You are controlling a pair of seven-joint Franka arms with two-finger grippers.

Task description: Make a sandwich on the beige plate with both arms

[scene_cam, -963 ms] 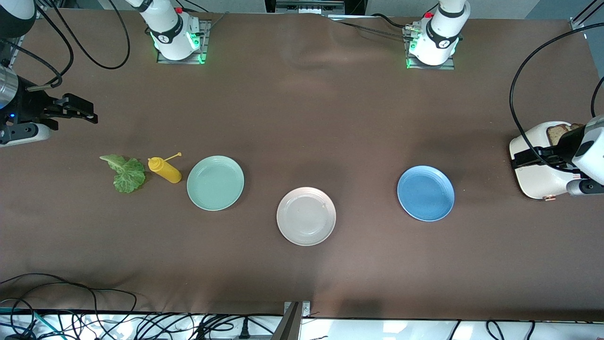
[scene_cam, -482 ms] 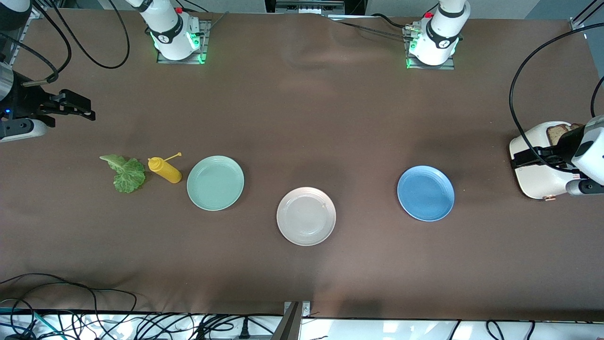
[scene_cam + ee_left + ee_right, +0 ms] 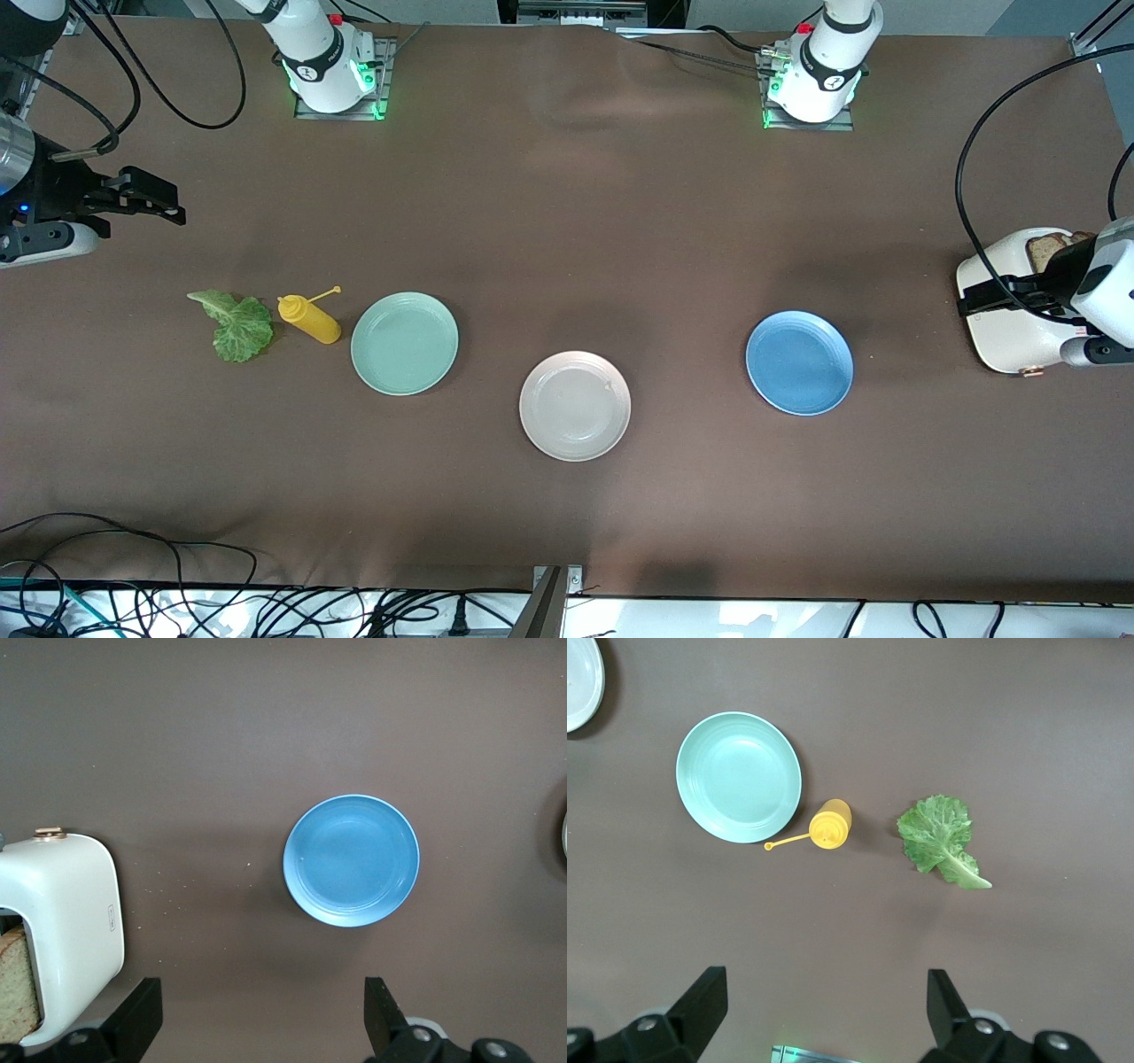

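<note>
My right gripper (image 3: 164, 206): up in the air at the right arm's end of the table, over bare cloth. In its wrist view my two fingers (image 3: 700, 1001) stand wide apart with nothing between them.
Lettuce leaf (image 3: 236, 325): flat on the table, crinkled and green, just beside the mustard bottle, toward the right arm's end. Nothing touches it.
Mustard bottle (image 3: 309, 319): yellow squeeze bottle standing upright between the leaf and the mint green plate, its thin nozzle pointing toward that plate.
Mint green plate (image 3: 405, 343): empty, just beside the bottle.
Beige plate (image 3: 575, 406): near the middle of the table, nearer to the front camera than the other two plates, with no bread or lettuce on it.
Blue plate (image 3: 799, 362): empty, toward the left arm's end, well apart from the beige plate.
Toaster (image 3: 1005, 332): white, at the left arm's end of the table, with a slice of brown bread (image 3: 1048, 248) standing in its slot.
My left gripper (image 3: 983, 298): over the toaster, fingers (image 3: 381, 1014) spread wide in the wrist view and holding nothing.
Table (image 3: 567, 221): covered in brown cloth.
</note>
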